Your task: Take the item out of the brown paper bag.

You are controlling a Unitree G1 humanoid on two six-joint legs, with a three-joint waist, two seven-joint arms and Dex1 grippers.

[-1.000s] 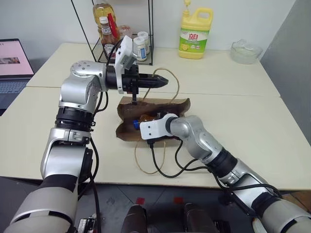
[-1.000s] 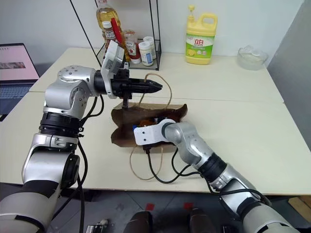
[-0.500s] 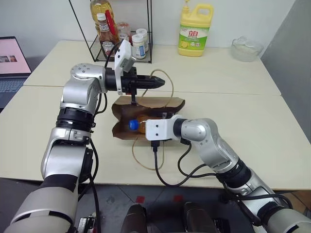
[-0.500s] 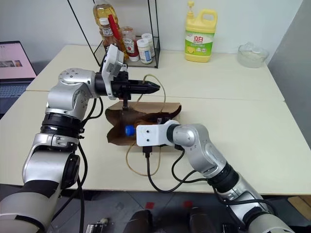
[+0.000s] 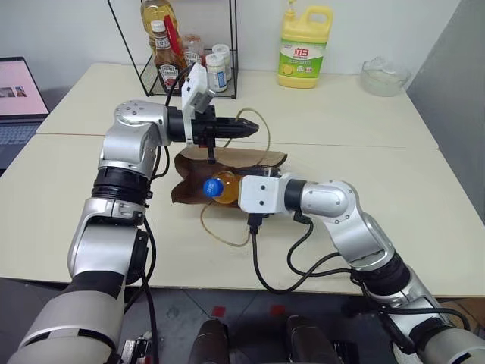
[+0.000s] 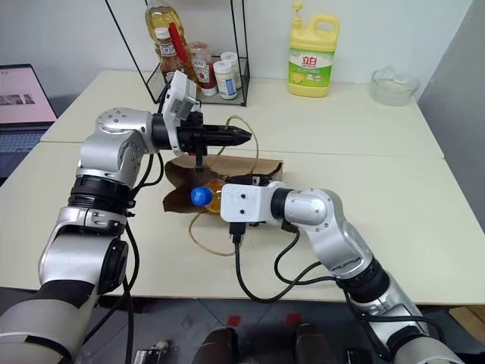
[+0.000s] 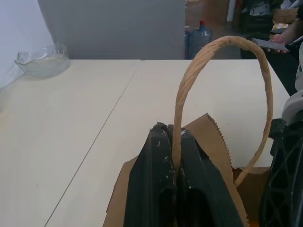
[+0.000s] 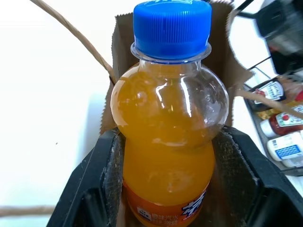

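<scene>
We see the item (image 8: 168,142), a small bottle of orange drink with a blue cap (image 5: 209,187), clamped between the jaws of our right gripper (image 5: 225,189) near the centre of the frame. In the right wrist view the two black fingers (image 8: 97,189) press on either side of its lower body, and its long axis runs across the fingers, so the cap sits above the grip and the base below it. In the head views that axis stands roughly upright and leans toward the left of the frame, with the cap already past the mouth of the brown paper bag (image 5: 261,161). How much of the bottle's base is still inside the bag we cannot tell.

Our left gripper (image 5: 246,128), just above the bag in the upper middle of the frame, has its jaws pinched together on one tan cord handle (image 7: 222,85), holding that side of the bag up. The other handle (image 5: 220,227) trails loose on the table (image 5: 424,197) toward the lower middle.

We judge the coming move rests on the right arm alone: the bottle must travel away from the bag's mouth along its own axis while the left holds the bag
</scene>
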